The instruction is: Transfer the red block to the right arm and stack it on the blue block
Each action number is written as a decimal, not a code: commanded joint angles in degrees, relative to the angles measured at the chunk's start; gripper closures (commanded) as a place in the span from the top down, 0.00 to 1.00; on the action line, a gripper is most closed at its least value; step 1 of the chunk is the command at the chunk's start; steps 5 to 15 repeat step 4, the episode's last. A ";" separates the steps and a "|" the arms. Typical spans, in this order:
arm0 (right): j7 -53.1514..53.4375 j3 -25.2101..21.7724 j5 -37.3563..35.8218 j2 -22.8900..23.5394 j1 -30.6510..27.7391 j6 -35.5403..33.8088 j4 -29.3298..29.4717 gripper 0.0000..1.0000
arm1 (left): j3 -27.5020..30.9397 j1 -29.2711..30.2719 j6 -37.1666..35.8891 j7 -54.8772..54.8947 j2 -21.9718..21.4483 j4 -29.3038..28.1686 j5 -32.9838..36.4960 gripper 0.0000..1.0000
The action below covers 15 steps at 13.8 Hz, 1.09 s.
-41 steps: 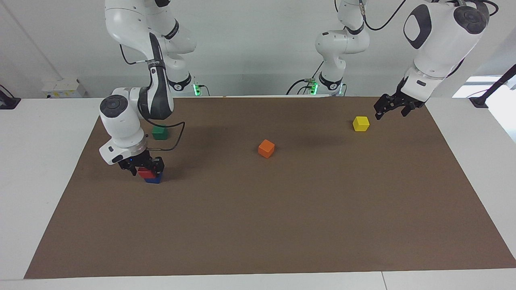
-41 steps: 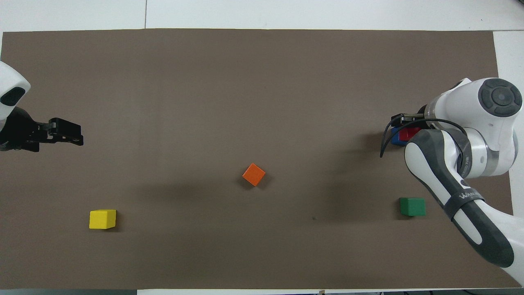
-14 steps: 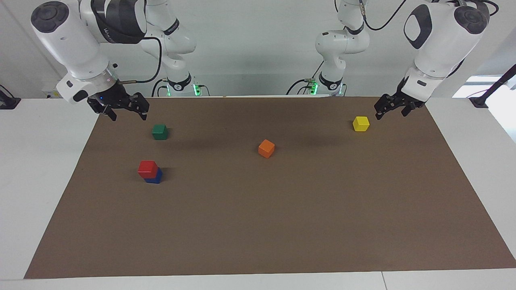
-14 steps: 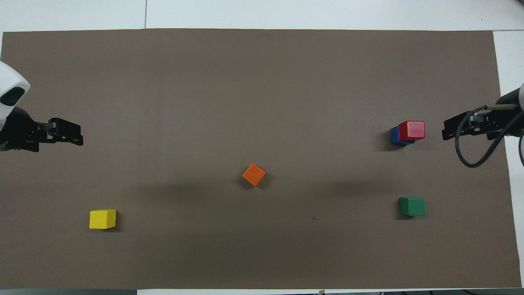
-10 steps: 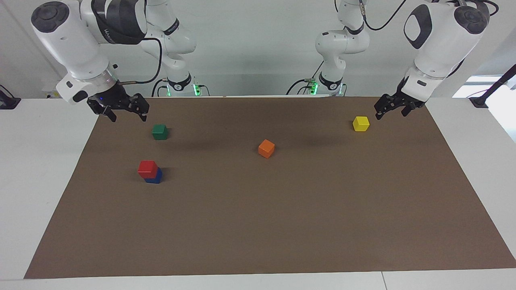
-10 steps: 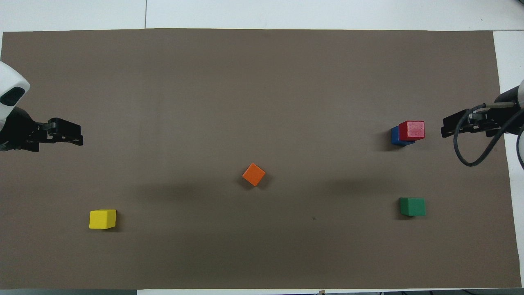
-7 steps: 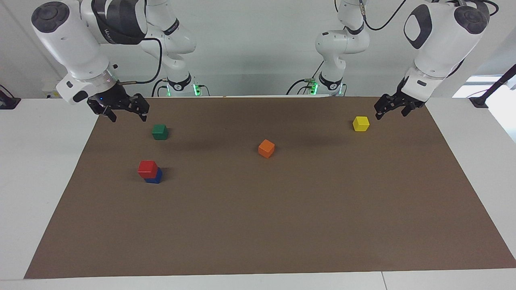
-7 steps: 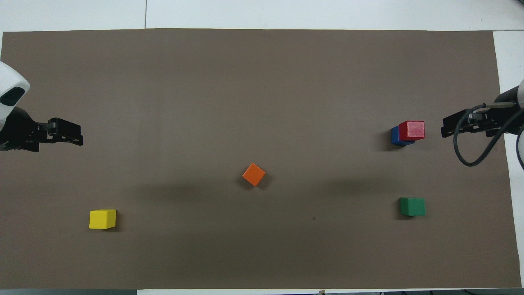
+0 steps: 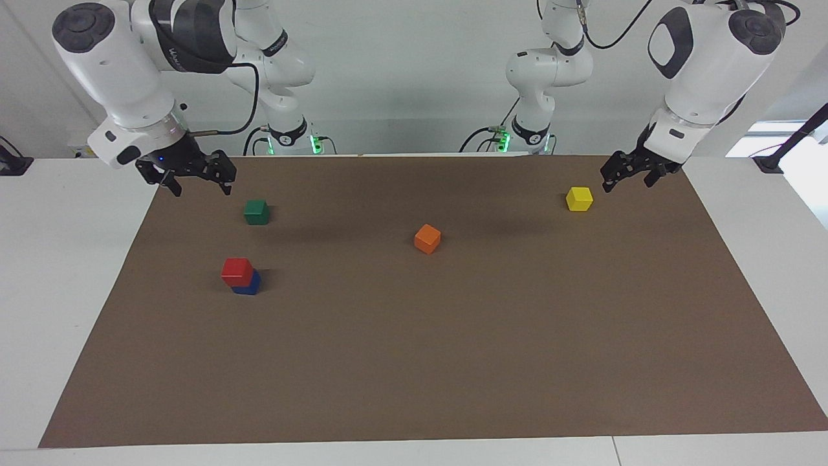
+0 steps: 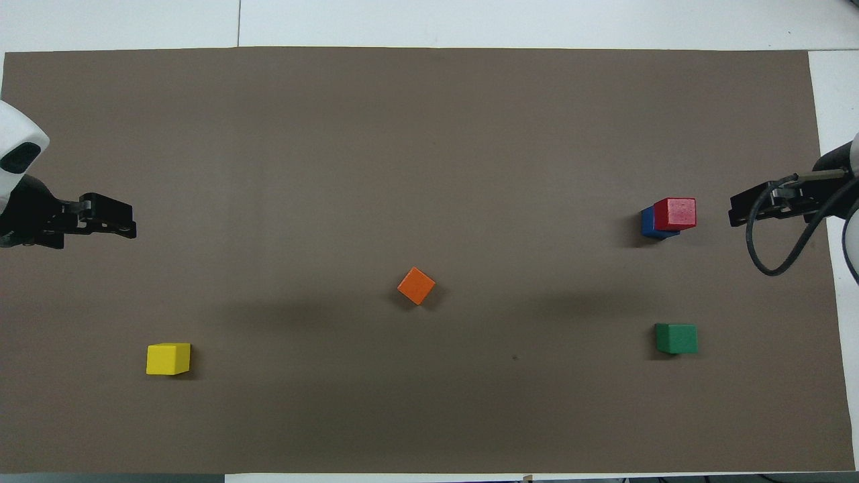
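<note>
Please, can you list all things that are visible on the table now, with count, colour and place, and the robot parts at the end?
red block: 1, red, on the blue block, toward the right arm's end
blue block: 1, blue, under the red block
green block: 1, green, nearer to the robots than the stack
orange block: 1, orange, mid-table
yellow block: 1, yellow, toward the left arm's end
mat: 1, brown, covers the table
right gripper: 1, black, open, empty, raised over the mat's edge
left gripper: 1, black, open, empty, raised beside the yellow block

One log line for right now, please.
red block stacked on blue block | right gripper open, raised | left gripper open, waiting
</note>
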 commanded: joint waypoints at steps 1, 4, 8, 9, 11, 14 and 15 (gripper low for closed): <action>-1.42 0.46 -0.65 0.23 -0.60 0.37 0.31 1.00 | 0.35 -0.28 0.02 -0.35 -0.73 -0.42 -0.40 1.00; -1.24 0.38 -0.47 0.23 -0.77 0.37 0.40 1.00 | 0.35 -0.28 0.02 -0.35 -0.73 -0.42 -0.40 1.00; -1.24 0.38 -0.47 0.23 -0.77 0.37 0.40 1.00 | 0.35 -0.28 0.02 -0.35 -0.73 -0.42 -0.40 1.00; -1.24 0.38 -0.47 0.23 -0.77 0.37 0.40 1.00 | 0.35 -0.28 0.02 -0.35 -0.73 -0.42 -0.40 1.00; -1.24 0.38 -0.47 0.23 -0.77 0.37 0.40 1.00 | 0.35 -0.28 0.02 -0.35 -0.73 -0.42 -0.40 1.00; -1.24 0.38 -0.47 0.23 -0.77 0.37 0.40 1.00 | 0.35 -0.28 0.02 -0.35 -0.73 -0.42 -0.40 1.00; -1.24 0.38 -0.47 0.23 -0.77 0.37 0.40 1.00 | 0.35 -0.28 0.02 -0.35 -0.73 -0.42 -0.40 1.00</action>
